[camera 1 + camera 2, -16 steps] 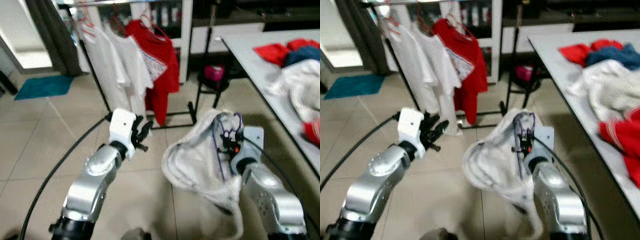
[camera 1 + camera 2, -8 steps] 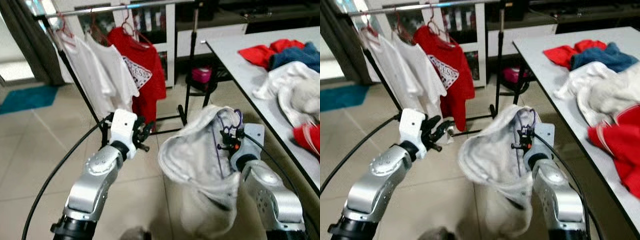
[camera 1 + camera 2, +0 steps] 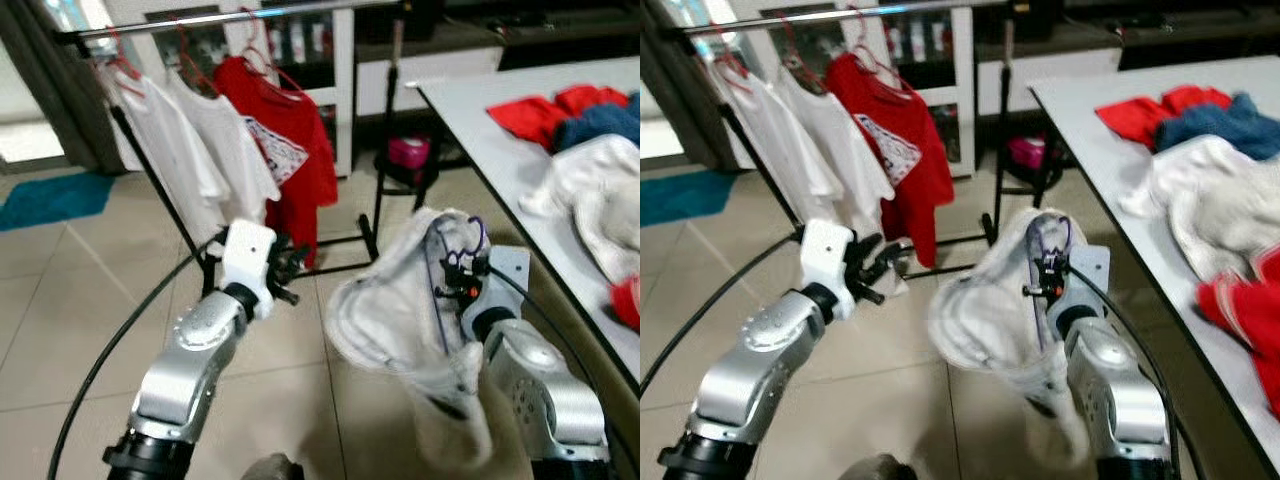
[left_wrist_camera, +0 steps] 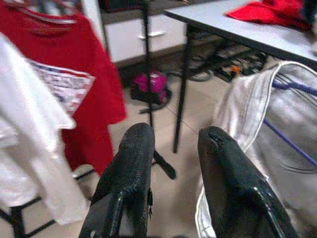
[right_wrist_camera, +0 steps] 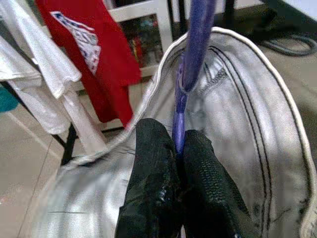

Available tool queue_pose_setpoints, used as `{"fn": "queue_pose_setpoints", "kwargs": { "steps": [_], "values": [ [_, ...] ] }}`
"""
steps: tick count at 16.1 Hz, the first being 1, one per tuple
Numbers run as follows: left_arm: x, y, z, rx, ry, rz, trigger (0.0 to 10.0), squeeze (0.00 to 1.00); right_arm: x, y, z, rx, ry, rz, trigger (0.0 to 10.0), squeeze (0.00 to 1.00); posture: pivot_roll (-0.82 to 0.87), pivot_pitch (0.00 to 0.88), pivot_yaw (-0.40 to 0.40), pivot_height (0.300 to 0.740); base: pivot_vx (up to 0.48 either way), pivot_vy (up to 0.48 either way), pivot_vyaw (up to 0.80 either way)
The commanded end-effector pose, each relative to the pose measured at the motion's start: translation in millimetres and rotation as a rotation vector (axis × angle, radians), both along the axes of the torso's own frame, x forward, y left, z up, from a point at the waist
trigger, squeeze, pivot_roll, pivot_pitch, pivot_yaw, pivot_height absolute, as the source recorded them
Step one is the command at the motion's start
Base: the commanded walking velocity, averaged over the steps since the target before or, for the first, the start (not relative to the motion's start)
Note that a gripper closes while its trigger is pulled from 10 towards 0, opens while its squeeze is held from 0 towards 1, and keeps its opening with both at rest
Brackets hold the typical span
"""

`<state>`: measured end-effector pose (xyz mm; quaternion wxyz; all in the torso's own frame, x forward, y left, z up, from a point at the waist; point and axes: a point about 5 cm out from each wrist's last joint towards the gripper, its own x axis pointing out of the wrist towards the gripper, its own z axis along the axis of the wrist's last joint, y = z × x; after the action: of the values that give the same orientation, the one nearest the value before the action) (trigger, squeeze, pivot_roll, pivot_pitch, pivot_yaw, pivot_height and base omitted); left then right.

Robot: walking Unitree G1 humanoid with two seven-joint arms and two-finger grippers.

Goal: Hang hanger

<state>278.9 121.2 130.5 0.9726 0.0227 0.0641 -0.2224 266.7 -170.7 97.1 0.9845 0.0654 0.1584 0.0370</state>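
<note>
My right gripper [image 5: 177, 157] is shut on a purple hanger [image 5: 194, 47] that carries a white garment [image 3: 385, 310]; the garment hangs open in front of my right arm at centre right. The hanger's hook [image 3: 462, 235] rises just above the gripper [image 3: 457, 280]. My left gripper [image 3: 290, 272] is raised at centre left, open with nothing between its fingers [image 4: 130, 168]. Beyond both stands a clothes rail [image 3: 230, 18] holding two white shirts [image 3: 195, 150] and a red shirt [image 3: 290, 140] on red hangers.
A grey table [image 3: 500, 110] runs along the right with red, blue and white clothes [image 3: 600, 170] piled on it. A pink object [image 3: 407, 152] sits on a black stand behind the rail. A teal mat [image 3: 55, 192] lies at far left on the tiled floor.
The camera has shifted slightly, so the rail and table sit a little differently. The white garment swings and still hangs under the right gripper. Both grippers keep their states.
</note>
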Motion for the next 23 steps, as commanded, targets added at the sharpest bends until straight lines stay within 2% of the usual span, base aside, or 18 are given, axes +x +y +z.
{"fn": "queue_pose_setpoints", "kwargs": {
  "steps": [1,4,8,15,23],
  "values": [
    [0.5,7.5,0.7,0.013,-0.005,0.027,10.0,0.00,6.5,9.6,16.0,0.028,-0.086,0.028,10.0,0.00,0.03,0.046,0.049,0.740,0.330,0.000,0.00],
    [0.4,7.2,0.2,0.009,-0.005,0.034,10.0,0.00,8.6,5.8,20.2,0.009,-0.105,0.013,10.0,0.00,0.03,0.045,0.048,0.740,0.333,0.000,0.00],
    [1.9,7.6,0.7,0.005,-0.009,0.038,10.0,0.00,10.0,5.2,20.8,-0.016,-0.118,0.010,10.0,0.00,0.03,0.033,0.047,0.740,0.329,0.000,0.68],
    [0.9,7.8,-2.7,0.001,0.001,0.038,10.0,0.00,8.0,-0.2,18.1,-0.040,-0.124,-0.042,10.0,0.00,0.02,0.033,0.053,0.740,0.330,0.000,0.00],
    [0.2,4.2,-5.0,-0.007,0.009,0.030,10.0,0.00,6.7,-1.4,16.7,-0.049,-0.124,-0.041,10.0,0.00,0.02,0.032,0.061,0.740,0.329,0.000,-0.10]
  ]
}}
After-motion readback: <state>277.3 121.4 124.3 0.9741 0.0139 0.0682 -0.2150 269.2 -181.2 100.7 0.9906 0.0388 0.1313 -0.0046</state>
